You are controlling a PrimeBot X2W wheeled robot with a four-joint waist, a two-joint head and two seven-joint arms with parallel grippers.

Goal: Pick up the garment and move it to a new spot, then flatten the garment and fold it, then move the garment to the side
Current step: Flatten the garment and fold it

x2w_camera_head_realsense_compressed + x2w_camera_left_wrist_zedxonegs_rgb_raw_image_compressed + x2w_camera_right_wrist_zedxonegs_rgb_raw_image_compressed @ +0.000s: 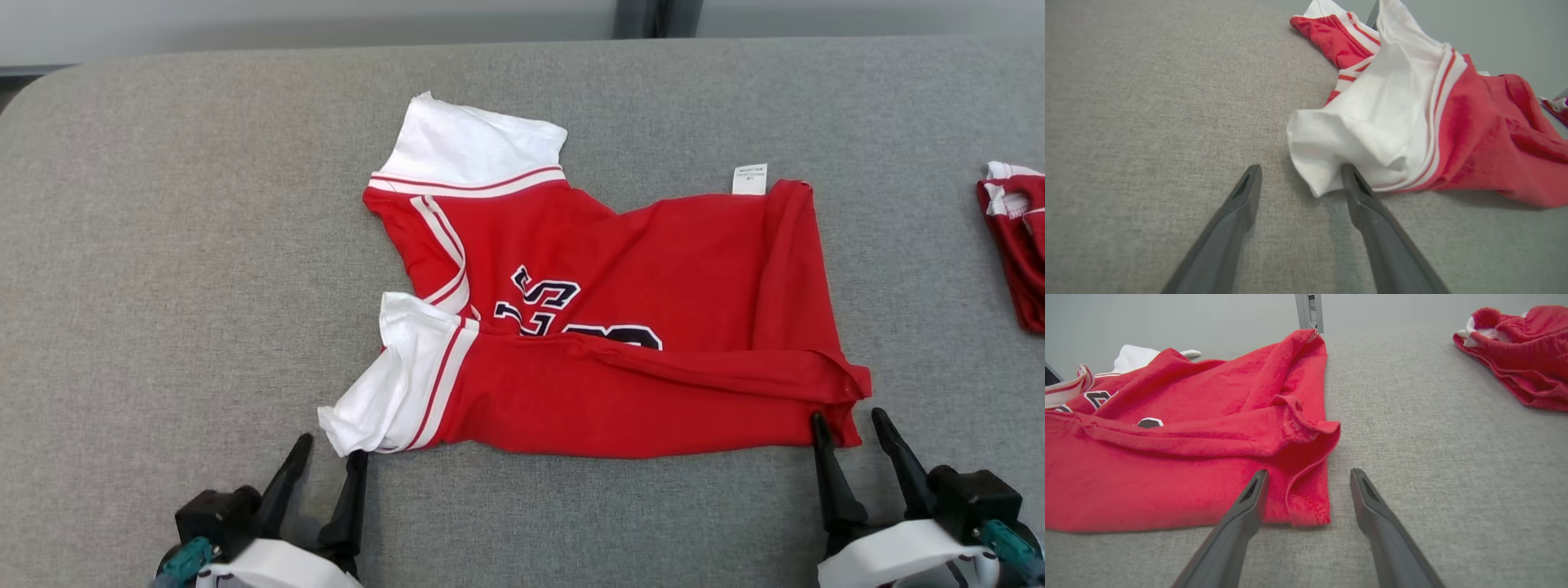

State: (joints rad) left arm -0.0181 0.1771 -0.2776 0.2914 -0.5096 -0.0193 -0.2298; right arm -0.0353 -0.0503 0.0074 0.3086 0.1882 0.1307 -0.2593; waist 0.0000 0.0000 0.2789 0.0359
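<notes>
My left claw point(332, 446) hangs released, one finger at the jersey's point(620, 327) near white sleeve point(392, 392); my right claw point(847, 414), likewise released, straddles its near right corner.

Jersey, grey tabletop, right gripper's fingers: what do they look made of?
The jersey looks like a soft, matte knit, probably cotton-like: it folds limply, and its hem is stitched.
The grey tabletop has a matte woven textile cover with a visible weave.
The right gripper's fingers are dark, smooth and rigid with a satin finish, plastic or coated metal; I can't tell which.

Red-white garment point(653, 269) — partly spread, rumpled
</notes>
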